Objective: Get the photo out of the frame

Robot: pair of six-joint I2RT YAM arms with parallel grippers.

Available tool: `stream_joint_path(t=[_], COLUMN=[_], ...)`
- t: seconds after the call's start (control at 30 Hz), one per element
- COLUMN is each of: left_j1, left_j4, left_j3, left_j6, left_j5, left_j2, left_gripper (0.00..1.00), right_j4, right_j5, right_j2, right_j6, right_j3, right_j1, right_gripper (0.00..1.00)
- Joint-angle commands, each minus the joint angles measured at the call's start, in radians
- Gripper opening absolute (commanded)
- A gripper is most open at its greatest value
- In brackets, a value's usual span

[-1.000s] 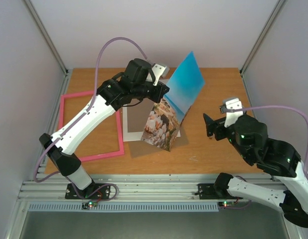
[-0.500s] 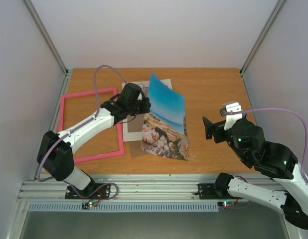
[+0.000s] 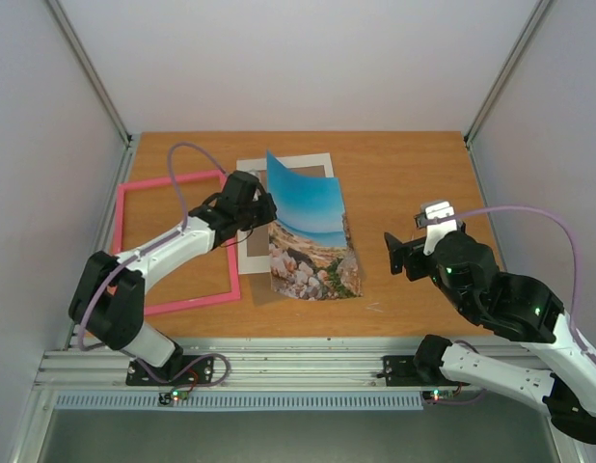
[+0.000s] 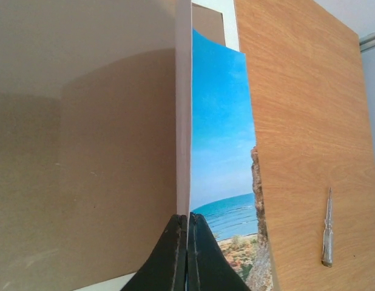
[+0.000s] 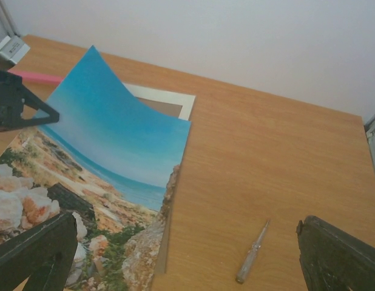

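The photo (image 3: 308,236), a seaside print, stands curled on its lower edge at mid-table. My left gripper (image 3: 266,208) is shut on its left edge; in the left wrist view the jaws (image 4: 189,242) pinch the print (image 4: 221,157). The pink frame (image 3: 168,179) lies flat to the left, without the photo in it. The white mat with brown board (image 3: 252,249) lies behind the photo and fills the left of the left wrist view (image 4: 84,151). My right gripper (image 3: 406,253) is open and holds nothing, to the right of the photo (image 5: 114,139); its fingertips (image 5: 36,254) stand wide apart.
A small clear-handled screwdriver (image 5: 251,253) lies on the wood right of the photo, also in the left wrist view (image 4: 326,233). The mat's far corner (image 5: 166,102) and the frame (image 5: 36,76) show behind the print. White walls enclose the table.
My left gripper has swung the photo down from high above the table and leftward, so its lower edge now rests on the table. My right gripper has shifted slightly down.
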Motion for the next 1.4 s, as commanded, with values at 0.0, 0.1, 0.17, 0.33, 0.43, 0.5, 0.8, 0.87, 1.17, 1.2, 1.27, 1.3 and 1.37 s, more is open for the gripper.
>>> stream_joint_path(t=[0.0,0.1,0.17,0.33,0.43,0.5,0.8,0.87,1.17,1.2,1.27,1.3,1.37], left_j1=[0.007,0.007,0.007,0.008,0.008,0.008,0.026,0.038,0.054,0.054,0.054,0.054,0.054], left_j4=[0.112,0.102,0.076,0.029,-0.006,-0.017,-0.117,-0.145,-0.416,-0.454,-0.539,-0.581,-0.647], left_j3=[-0.013,0.008,0.024,0.036,0.041,0.035,-0.031,-0.056,-0.13,-0.127,-0.113,-0.106,-0.096], left_j6=[0.008,0.05,0.083,0.134,0.152,0.151,0.186,0.191,0.25,0.268,0.298,0.313,0.336], left_j5=[0.035,0.075,0.092,0.089,0.063,0.05,-0.082,-0.122,-0.251,-0.276,-0.334,-0.368,-0.434], left_j2=[0.065,0.118,0.145,0.176,0.172,0.157,-0.055,-0.13,-0.61,-0.671,-0.79,-0.841,-0.946], left_gripper=[0.0,0.01,0.0,0.03,0.05,0.1,0.57,0.66,0.99,0.99,0.99,0.99,0.99], right_j4=[0.004,0.011,0.012,0.01,0.005,0.003,-0.011,-0.018,-0.055,-0.053,-0.046,-0.038,-0.027], right_j5=[0.005,0.02,0.031,0.04,0.049,0.055,0.13,0.147,0.208,0.206,0.206,0.207,0.212], right_j2=[-0.003,-0.015,-0.023,-0.035,-0.041,-0.046,-0.118,-0.132,-0.204,-0.215,-0.235,-0.246,-0.266], right_j6=[0.018,0.014,0.013,0.017,0.021,0.023,0.027,0.03,0.071,0.072,0.072,0.07,0.07], right_j3=[-0.026,-0.05,-0.062,-0.082,-0.091,-0.098,-0.139,-0.147,-0.186,-0.189,-0.199,-0.205,-0.224], right_j1=[-0.001,-0.001,-0.001,-0.001,-0.001,-0.001,-0.001,-0.001,-0.001,-0.001,-0.001,-0.001,-0.001], right_gripper=[0.98,0.99,0.99,0.99,0.99,0.98,0.98,0.98,0.99,0.99,0.98,0.98,0.98])
